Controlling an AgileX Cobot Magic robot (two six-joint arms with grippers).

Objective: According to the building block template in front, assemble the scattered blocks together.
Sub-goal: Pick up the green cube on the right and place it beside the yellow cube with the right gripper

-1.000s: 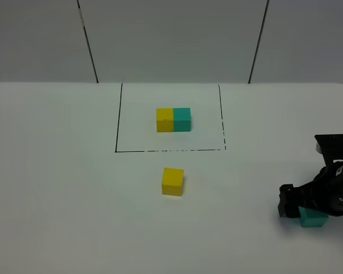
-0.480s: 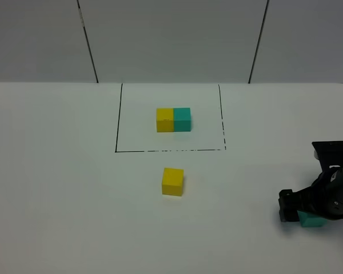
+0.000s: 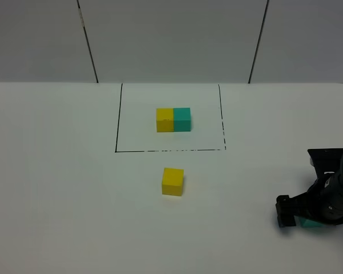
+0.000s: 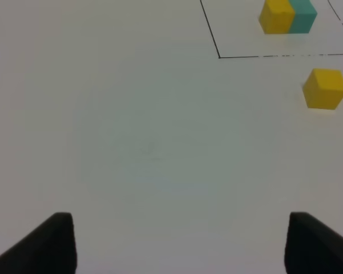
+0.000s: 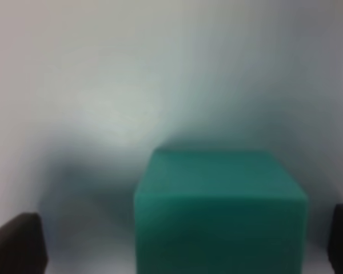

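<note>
Teal cube (image 5: 220, 211) between the spread tips of the released right pincer (image 5: 180, 242); left pincer (image 4: 183, 242) likewise released.

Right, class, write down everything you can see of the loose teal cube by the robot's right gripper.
The teal cube is a plain, matte, solid-looking block, blurred in the wrist view. It sits flat on the white table, near right, well apart from the loose yellow cube. The right gripper straddles it, one dark finger either side with gaps showing, so nothing grips it. From above, the arm hides most of it.
</note>
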